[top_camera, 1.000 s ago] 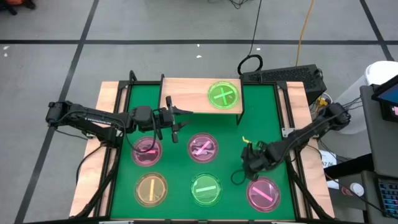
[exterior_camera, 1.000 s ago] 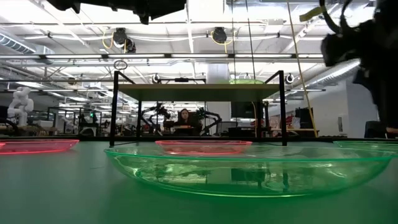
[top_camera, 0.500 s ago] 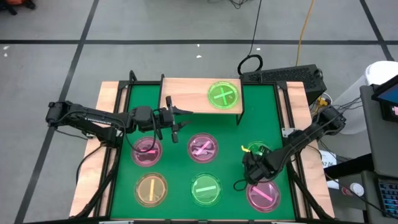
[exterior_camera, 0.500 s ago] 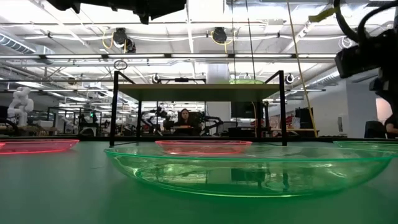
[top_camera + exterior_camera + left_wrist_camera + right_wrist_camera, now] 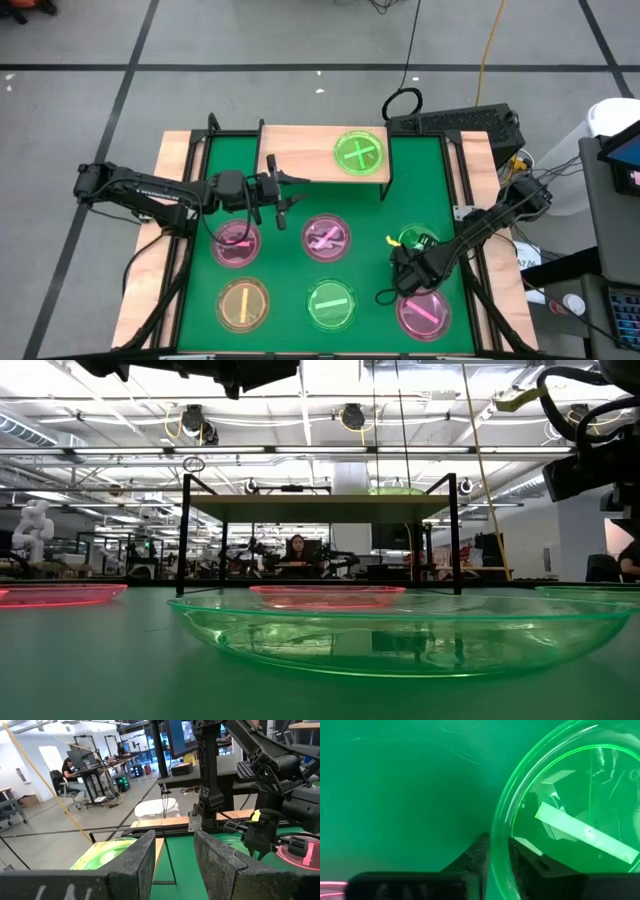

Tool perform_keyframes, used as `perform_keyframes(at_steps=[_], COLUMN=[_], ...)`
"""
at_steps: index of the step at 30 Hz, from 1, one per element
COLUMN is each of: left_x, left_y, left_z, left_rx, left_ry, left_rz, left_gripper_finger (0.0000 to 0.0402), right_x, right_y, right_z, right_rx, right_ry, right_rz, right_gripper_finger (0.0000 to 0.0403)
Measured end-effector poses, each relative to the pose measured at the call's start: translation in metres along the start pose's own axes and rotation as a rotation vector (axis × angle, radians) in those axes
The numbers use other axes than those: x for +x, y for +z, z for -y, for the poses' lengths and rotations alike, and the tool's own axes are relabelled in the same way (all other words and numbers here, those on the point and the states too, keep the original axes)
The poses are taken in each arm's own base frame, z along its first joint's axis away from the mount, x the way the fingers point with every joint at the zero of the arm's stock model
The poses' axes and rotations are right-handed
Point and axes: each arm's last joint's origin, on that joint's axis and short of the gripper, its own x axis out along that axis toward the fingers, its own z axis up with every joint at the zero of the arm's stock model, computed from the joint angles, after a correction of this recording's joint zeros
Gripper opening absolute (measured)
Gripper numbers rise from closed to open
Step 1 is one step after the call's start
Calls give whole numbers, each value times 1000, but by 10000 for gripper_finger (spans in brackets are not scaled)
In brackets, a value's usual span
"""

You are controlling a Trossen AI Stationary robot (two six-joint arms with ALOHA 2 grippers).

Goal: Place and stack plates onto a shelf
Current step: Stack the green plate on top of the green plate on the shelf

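The right arm reaches in bent and low, its right pincer [image 5: 496, 854] closing around the rim of a green plate [image 5: 570, 815], well in front of the shelf [image 5: 310, 152]. The left pincer [image 5: 285, 190] hovers released just before that shelf.

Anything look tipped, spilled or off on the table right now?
Nothing spilled or broken. One green plate sits flat on the shelf. The right gripper straddles the rim of another green plate near the table's right edge; the left gripper hangs open beside the shelf.
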Motion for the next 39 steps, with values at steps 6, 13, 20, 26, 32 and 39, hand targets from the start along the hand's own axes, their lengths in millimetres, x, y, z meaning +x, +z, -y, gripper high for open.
perform_keyframes(at_steps=[6, 13, 20, 26, 32, 39], left_x=[0, 0, 0, 0, 0, 0], left_y=[0, 0, 2, 2, 2, 3], left_z=[1, 2, 1, 1, 1, 1], left_rx=[-35, -11, 3, 3, 3, 6], left_ry=[-3, -8, -4, -3, -3, -1], left_rz=[-2, -7, 15, 15, 16, 27], left_gripper_finger=[143, 143, 143, 143, 143, 143], right_x=[-3, -21, -71, -113, -146, -163], right_y=[-1, 8, 25, 38, 58, 105], right_z=[3, -2, -11, -16, -14, 14], right_rx=[-1, -32, -77, -114, -175, -246], right_ry=[-1, -13, -44, -43, -65, -245], right_rz=[1, 32, 176, 317, 479, 599], right_gripper_finger=[6, 0, 0, 0, 0, 0])
